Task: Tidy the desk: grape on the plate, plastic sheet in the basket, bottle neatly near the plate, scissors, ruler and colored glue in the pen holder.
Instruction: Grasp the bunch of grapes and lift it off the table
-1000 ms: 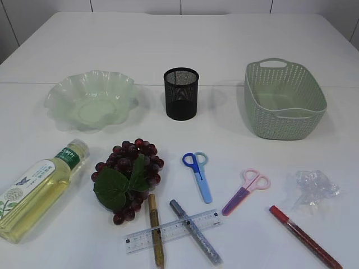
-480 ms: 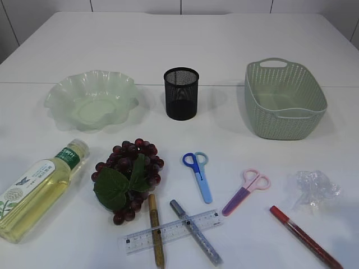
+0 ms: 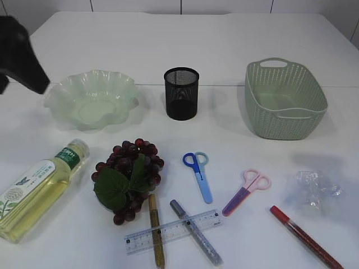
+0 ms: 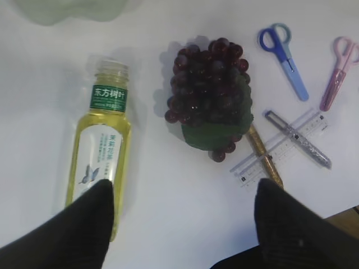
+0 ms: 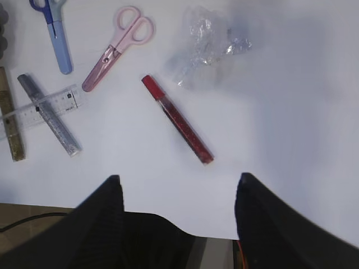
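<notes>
- Sitting along the back of the table (image 3: 224, 33) are the plate (image 3: 91, 100), the pen holder (image 3: 181, 93) and the basket (image 3: 284, 99) — nothing is showing inside any of them.
- Lying in front are the bottle (image 3: 38, 189) on its side, the grape (image 3: 128, 178) just beside it, two scissors (image 3: 198, 175), the ruler (image 3: 171, 230) crossing two glue pens (image 3: 196, 231), and the plastic sheet (image 3: 314, 190) near the red glue pen (image 3: 305, 237).
- Hanging above the table, the left hand (image 4: 182, 210) and right hand (image 5: 178, 202) are spread apart — holding nothing.

I see a white table (image 3: 168, 45) made of joined panels with visible seams, evenly lit with soft shadows, backed by a pale panelled wall (image 3: 224, 5) along the top edge.
</notes>
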Robot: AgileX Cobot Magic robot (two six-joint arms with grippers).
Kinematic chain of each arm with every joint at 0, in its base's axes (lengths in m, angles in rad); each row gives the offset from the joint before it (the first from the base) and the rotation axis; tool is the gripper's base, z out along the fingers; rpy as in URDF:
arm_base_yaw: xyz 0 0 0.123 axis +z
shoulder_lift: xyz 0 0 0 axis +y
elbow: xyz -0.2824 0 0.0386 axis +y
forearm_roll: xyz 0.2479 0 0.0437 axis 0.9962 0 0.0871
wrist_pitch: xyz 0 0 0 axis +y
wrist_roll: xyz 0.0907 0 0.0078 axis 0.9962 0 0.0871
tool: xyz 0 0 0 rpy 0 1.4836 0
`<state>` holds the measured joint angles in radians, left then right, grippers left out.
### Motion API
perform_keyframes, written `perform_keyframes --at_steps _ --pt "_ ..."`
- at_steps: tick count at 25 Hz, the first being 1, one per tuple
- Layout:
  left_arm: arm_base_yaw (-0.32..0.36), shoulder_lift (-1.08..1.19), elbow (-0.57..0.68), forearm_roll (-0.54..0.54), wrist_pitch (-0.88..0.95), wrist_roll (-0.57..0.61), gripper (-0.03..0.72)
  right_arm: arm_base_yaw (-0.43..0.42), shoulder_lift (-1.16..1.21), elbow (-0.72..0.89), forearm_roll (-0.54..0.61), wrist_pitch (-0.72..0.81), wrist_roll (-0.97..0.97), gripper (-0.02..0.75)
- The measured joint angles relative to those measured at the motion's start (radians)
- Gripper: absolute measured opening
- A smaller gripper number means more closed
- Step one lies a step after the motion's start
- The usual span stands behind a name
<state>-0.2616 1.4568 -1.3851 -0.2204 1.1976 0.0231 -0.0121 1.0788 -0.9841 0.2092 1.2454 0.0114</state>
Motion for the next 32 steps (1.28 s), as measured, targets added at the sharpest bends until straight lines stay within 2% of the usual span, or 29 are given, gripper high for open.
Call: perform_keyframes --at_steps 2,5,10,14,21,32 --pt "-0.055 0.06 0.0 0.029 -0.033 -0.044 0.574 0.0 0.029 -0.002 0.002 -0.002 0.0 0.489" --pt "-0.102 0.152 0.0 0.056 -0.082 -0.112 0.587 0.0 0.05 -0.002 0.002 -0.002 -0.002 0.489" --pt "-0.14 0.31 -0.011 0.062 -0.137 -0.136 0.594 0.0 0.052 -0.002 0.004 -0.002 -0.011 0.489" --pt "-0.166 0.408 -0.087 0.07 -0.145 -0.141 0.594 0.0 0.052 -0.002 0.008 -0.002 -0.011 0.489" --pt "-0.183 0.549 -0.211 0.085 -0.108 -0.142 0.603 0.0 0.052 -0.002 0.012 -0.002 -0.011 0.489" --pt "-0.183 0.669 -0.261 0.094 -0.091 -0.142 0.603 0.0 0.052 -0.002 0.014 -0.002 -0.011 0.489"
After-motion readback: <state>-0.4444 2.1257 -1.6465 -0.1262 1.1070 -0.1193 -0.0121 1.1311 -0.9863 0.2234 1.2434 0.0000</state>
